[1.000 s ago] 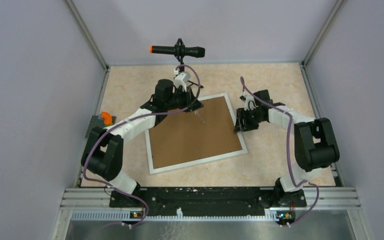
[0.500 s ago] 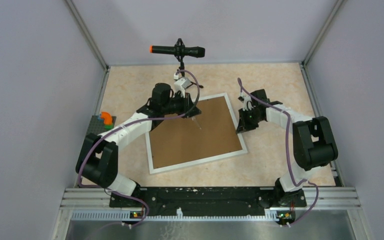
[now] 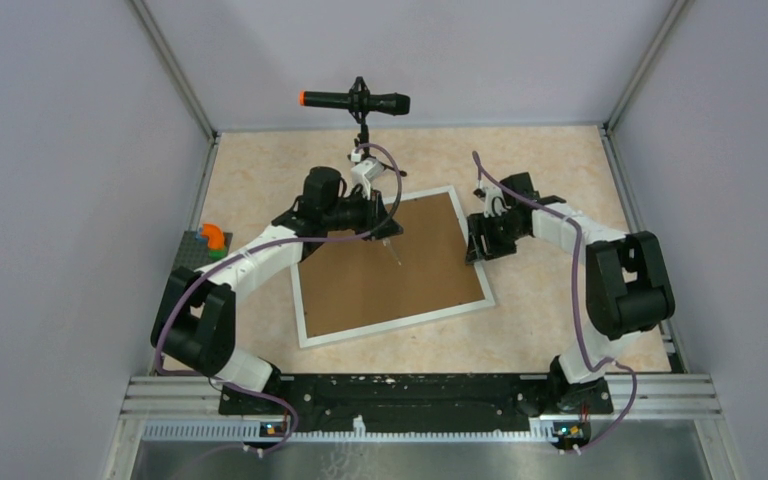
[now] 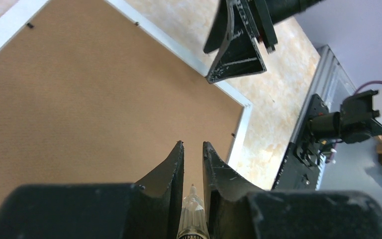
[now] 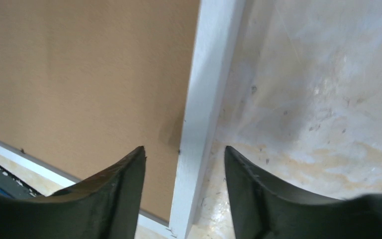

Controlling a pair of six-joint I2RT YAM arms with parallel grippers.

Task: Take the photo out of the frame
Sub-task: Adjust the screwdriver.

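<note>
The frame (image 3: 397, 325) lies face down on the table, white border round a brown backing board (image 3: 390, 265). The photo is hidden under that board. My left gripper (image 3: 385, 228) hovers over the board's upper part, shut on a thin clear-tipped pen (image 4: 192, 214) that points down at the board (image 4: 79, 99). My right gripper (image 3: 475, 245) is at the frame's right edge. In the right wrist view it (image 5: 184, 152) stands open, one finger over the board (image 5: 79, 74) and the other over the table, straddling the white border (image 5: 206, 89).
A black microphone (image 3: 355, 101) with an orange tip stands on a stand behind the frame. A small orange and coloured object (image 3: 210, 240) sits at the table's left edge. Grey walls close in three sides, and a metal rail (image 3: 420, 400) runs along the near edge.
The left arm has stretched a little further over the board with the pen. The right gripper is opening at the frame's right edge.
</note>
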